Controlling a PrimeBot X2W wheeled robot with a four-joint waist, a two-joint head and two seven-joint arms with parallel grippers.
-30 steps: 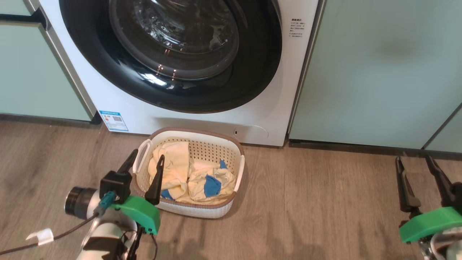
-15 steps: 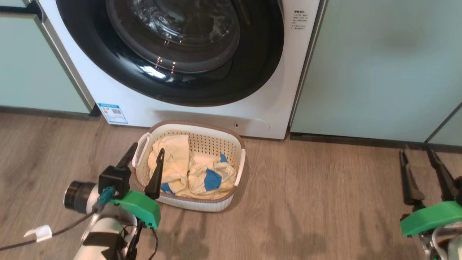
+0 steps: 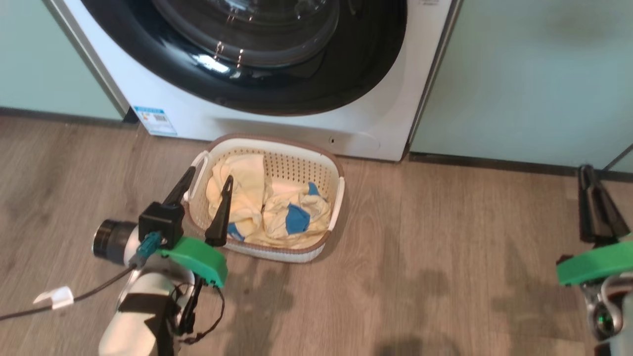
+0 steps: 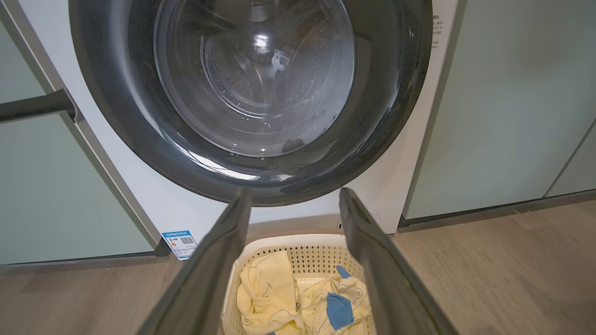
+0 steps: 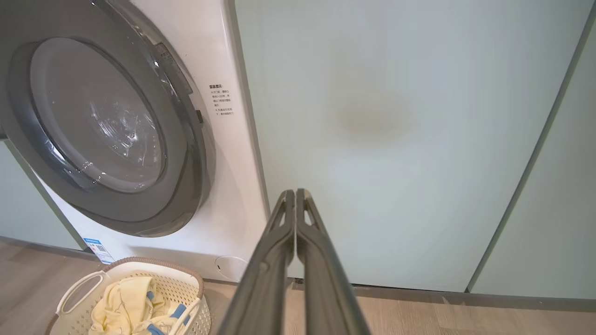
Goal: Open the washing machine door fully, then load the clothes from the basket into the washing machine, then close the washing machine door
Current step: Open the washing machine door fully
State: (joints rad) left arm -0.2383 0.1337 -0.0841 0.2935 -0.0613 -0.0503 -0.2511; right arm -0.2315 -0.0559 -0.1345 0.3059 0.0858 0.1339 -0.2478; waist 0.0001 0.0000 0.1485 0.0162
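Gaping left hand (image 3: 210, 174) by basket (image 3: 282, 170); right hand (image 5: 295, 193) pinched empty; left wrist view shows drum (image 4: 242, 79).

The washing machine door (image 3: 356, 64), at the top of the head view, has a glossy black rim that mirrors the lights, set around clear glass. The washing machine (image 3: 277, 131) front is smooth white. The basket (image 3: 301, 168) is matt perforated plastic, and the clothes (image 3: 242, 193) in it are soft, crumpled cloth. The floor (image 3: 445, 257) looks like matt wood-grain planks. At upper right the cabinet panels (image 3: 534, 74) are smooth and matt.
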